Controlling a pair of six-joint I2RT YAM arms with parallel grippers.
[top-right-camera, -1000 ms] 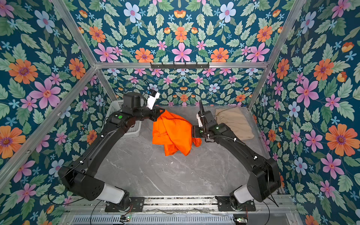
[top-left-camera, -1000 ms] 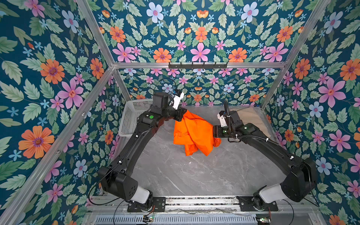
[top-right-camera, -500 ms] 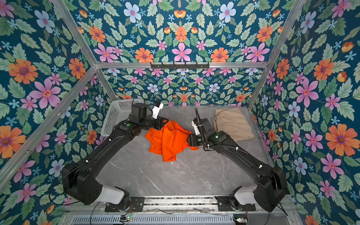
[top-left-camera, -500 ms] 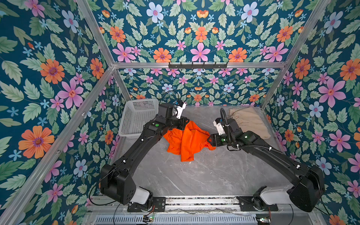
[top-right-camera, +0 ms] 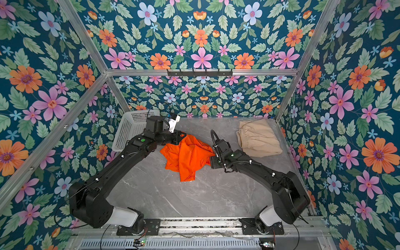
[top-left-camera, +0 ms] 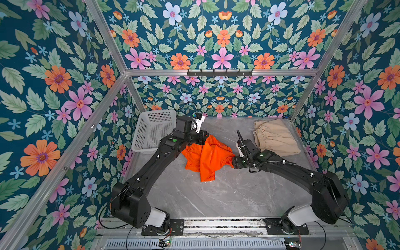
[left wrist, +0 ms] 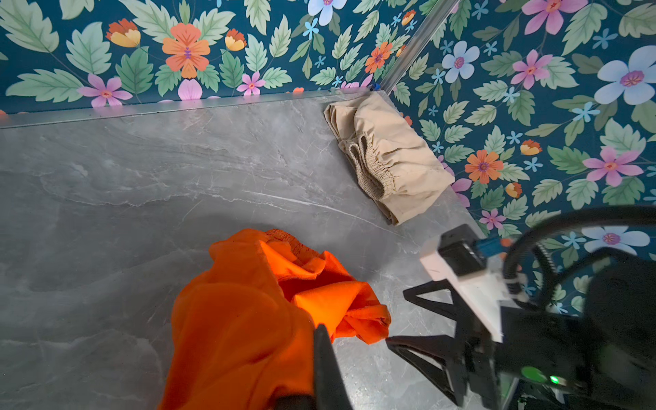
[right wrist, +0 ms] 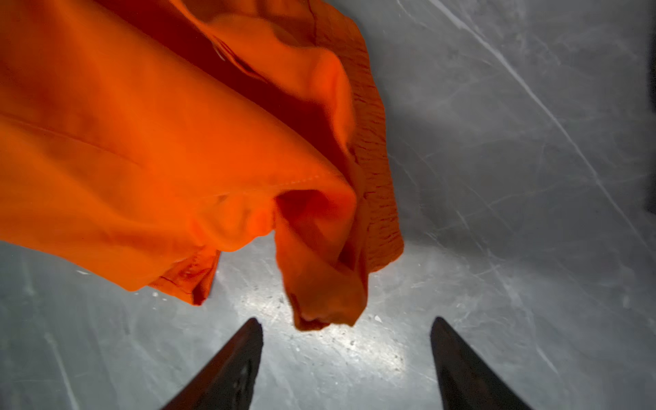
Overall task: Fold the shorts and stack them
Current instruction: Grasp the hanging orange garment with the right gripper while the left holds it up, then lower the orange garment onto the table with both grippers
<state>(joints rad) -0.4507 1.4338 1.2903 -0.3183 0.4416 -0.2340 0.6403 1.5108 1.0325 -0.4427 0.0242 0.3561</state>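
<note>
The orange shorts lie crumpled in the middle of the grey table, with their far corner lifted. My left gripper is shut on that far corner; in the left wrist view one dark finger presses against the orange cloth. My right gripper stands open just off the shorts' right edge. A hanging fold of the cloth ends short of its fingertips, and nothing is between them. The beige shorts lie folded in the far right corner.
A white perforated basket stands at the far left, just behind my left arm. Flowered walls close in the table on three sides. A bare grey table top stretches between the orange shorts and the front rail.
Both arms have come down and the orange shorts have sunk from hanging in the air onto the table. My right gripper has opened slightly wider.
</note>
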